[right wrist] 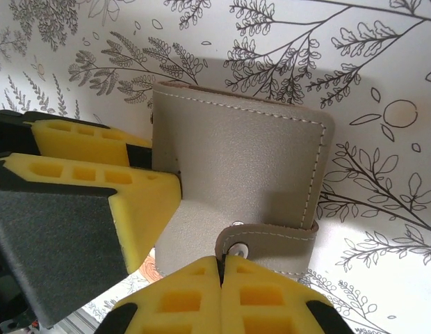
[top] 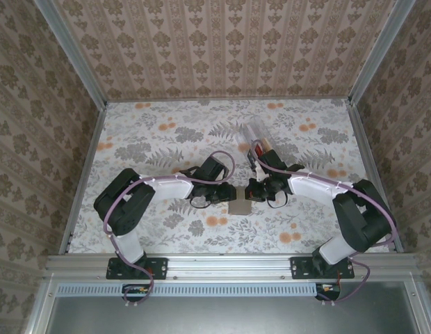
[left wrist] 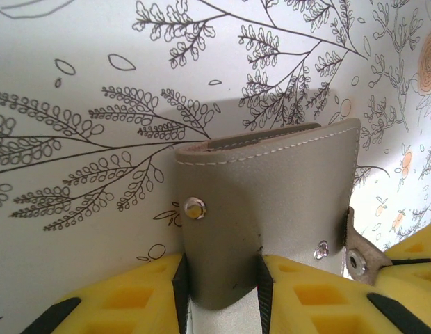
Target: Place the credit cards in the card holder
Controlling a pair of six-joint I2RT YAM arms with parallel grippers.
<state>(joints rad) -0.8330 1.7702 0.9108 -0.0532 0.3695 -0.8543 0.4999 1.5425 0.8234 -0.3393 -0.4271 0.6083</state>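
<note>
The grey-taupe card holder [top: 240,207] is at the table's middle, between both grippers. In the left wrist view the card holder [left wrist: 271,202] stands on edge, and my left gripper [left wrist: 222,296] is part open around its lower edge, a pad on each side. In the right wrist view my right gripper [right wrist: 222,268] is shut on the end of the snap strap [right wrist: 278,235], which wraps round the card holder [right wrist: 243,160]. The left gripper's yellow fingers [right wrist: 111,181] are around the holder's left edge. Whether the reddish shapes in the clear box are the credit cards, I cannot tell.
A clear plastic box [top: 259,133] lies on the floral tabletop [top: 167,139] behind the right arm. Patterned walls and metal rails enclose the table on three sides. Open floral surface lies to the left and right of the grippers.
</note>
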